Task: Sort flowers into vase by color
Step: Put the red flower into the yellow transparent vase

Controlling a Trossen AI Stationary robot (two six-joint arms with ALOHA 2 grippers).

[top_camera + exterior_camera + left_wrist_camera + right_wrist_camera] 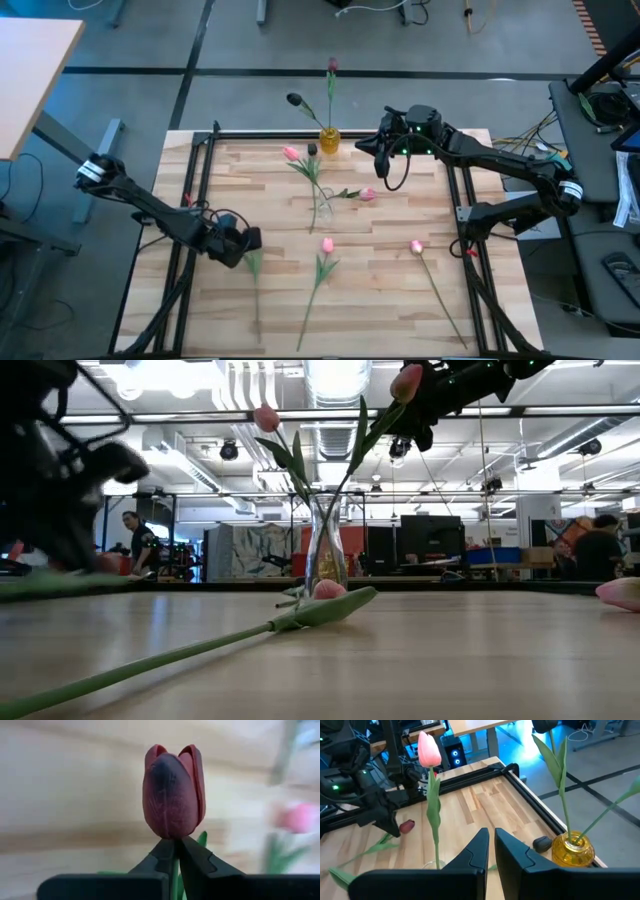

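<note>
My left gripper (243,246) is near the table's left near part, shut on a dark maroon tulip (172,795); the head shows just beyond my fingertips. My right gripper (378,150) hovers at the far side beside the yellow vase (329,140), shut and holding nothing. The yellow vase (575,849) holds two dark tulips (332,66) by their stems. The clear vase (322,208) in the table's middle holds two pink tulips (291,153), one upright in the right wrist view (429,749). Two more pink tulips (327,245) (416,246) lie flat on the table. My left gripper pinches the maroon tulip's stem right under the head (174,851) between its two fingers. The fingers come slanting from the table's left and lie across the stem. The rest of the stem (255,295) trails toward the near edge, low along the table.
A black frame rail (205,180) borders the table's left, right and far sides. A small dark thing (312,149) lies next to the yellow vase. In the low view one tulip (328,592) lies in the foreground. People stand in the room beyond.
</note>
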